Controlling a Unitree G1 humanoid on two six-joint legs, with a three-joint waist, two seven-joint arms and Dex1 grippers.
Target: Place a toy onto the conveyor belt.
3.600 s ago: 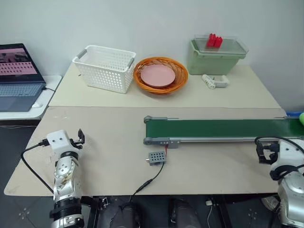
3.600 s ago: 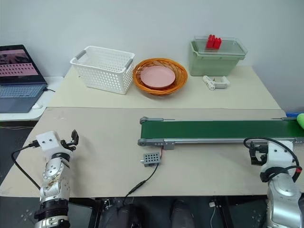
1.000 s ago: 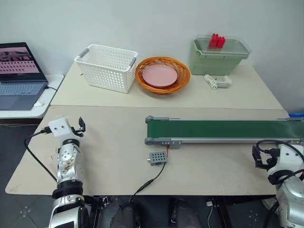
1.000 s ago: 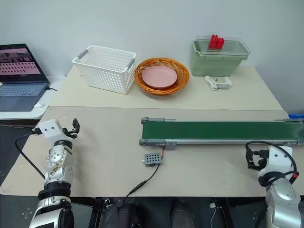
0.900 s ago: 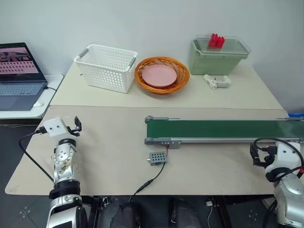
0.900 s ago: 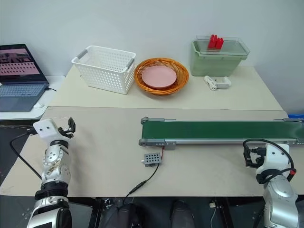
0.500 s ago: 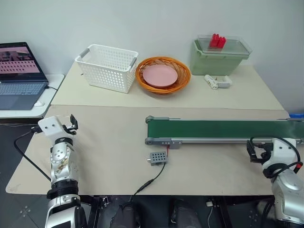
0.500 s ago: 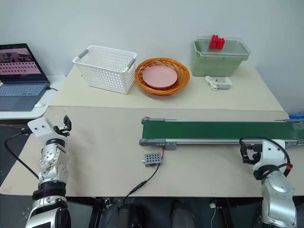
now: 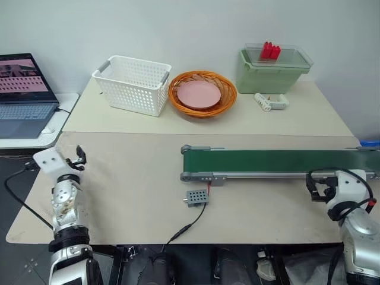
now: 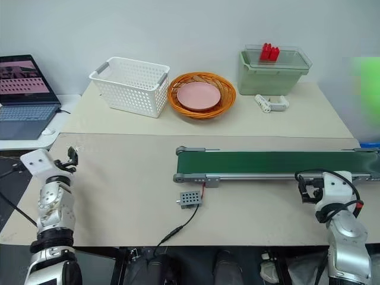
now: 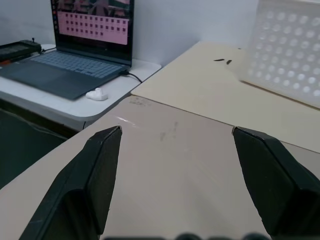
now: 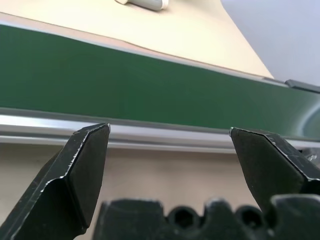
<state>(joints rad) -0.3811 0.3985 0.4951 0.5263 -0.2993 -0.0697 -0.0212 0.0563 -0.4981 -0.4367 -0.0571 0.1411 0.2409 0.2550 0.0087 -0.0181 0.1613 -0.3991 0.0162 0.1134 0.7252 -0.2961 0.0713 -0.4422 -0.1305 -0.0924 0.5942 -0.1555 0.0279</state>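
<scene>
Left end effector (image 9: pixel 78 158) swung outward; both ours gape wide, empty. Belt (image 9: pixel 279 161) bare, no toy grasped yet.

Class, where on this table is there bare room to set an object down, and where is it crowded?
Free: the wide tan patch between the left hand and the conveyor belt's roller end, and the strip between the belt and the back row. Crowded: the back edge, with white basket, orange basket and green bin, and around the small grey box and cable.
</scene>
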